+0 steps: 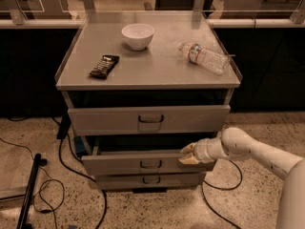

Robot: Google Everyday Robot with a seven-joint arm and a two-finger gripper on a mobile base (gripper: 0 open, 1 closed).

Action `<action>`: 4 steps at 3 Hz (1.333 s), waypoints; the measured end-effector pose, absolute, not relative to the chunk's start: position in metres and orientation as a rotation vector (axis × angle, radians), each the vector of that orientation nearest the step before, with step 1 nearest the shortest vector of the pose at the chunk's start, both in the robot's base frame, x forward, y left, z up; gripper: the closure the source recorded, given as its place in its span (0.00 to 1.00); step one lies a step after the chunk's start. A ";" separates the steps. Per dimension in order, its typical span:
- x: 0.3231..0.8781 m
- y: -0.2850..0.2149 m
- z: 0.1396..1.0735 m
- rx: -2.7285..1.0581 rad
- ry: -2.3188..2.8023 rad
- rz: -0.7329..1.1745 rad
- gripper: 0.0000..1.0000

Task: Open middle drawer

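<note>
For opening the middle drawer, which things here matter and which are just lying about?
Job:
middle drawer
claw, at the drawer's right front edge

Lying about, on the cabinet top:
bowl
bottle
black object

White arm [259, 152] reaches in from right, rising leftward; pincer [188, 155] at tip, seemingly pointing left.
</note>
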State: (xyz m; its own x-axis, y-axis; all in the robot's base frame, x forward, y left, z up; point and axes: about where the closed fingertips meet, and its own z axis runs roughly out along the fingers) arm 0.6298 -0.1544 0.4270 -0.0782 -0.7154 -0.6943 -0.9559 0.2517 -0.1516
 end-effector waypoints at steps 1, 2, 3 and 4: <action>0.595 -0.162 0.423 -1.484 1.890 0.455 1.00; 0.574 -0.169 0.432 -1.443 1.898 0.423 1.00; 0.571 -0.169 0.432 -1.443 1.898 0.423 0.82; 0.571 -0.169 0.432 -1.443 1.898 0.423 0.58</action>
State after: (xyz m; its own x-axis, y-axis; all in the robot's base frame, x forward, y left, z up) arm 0.5711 -0.1694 0.4324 -0.1295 -0.7028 -0.6995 -0.9334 0.3244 -0.1532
